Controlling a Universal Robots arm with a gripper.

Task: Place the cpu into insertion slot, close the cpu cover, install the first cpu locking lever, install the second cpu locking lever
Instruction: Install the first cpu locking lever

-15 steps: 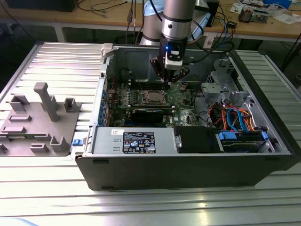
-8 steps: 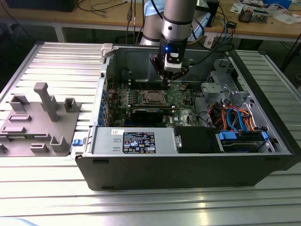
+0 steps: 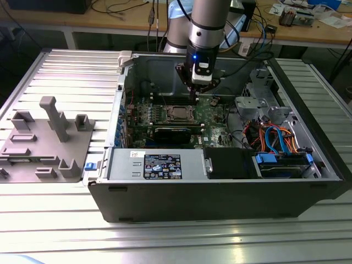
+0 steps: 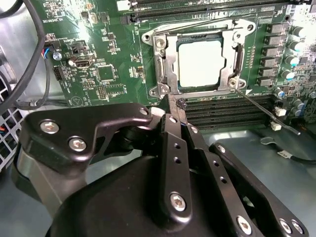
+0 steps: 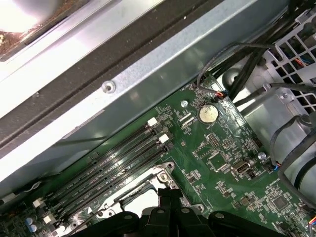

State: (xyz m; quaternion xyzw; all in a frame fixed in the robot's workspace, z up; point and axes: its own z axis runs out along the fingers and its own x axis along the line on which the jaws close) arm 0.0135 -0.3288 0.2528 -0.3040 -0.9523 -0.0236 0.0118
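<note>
Matt black metal gripper, bright silver cpu cover – the cpu perhaps brushed metal.

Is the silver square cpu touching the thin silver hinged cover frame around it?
Cannot tell. In the second wrist view the silver square cpu sits inside the window of the thin silver hinged cover frame, edges close, but neither contact nor gap shows plainly.

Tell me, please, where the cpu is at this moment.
The cpu sits in the insertion slot under the closed cpu cover in the second wrist view, beside the black memory slots, just beyond the gripper.
</note>
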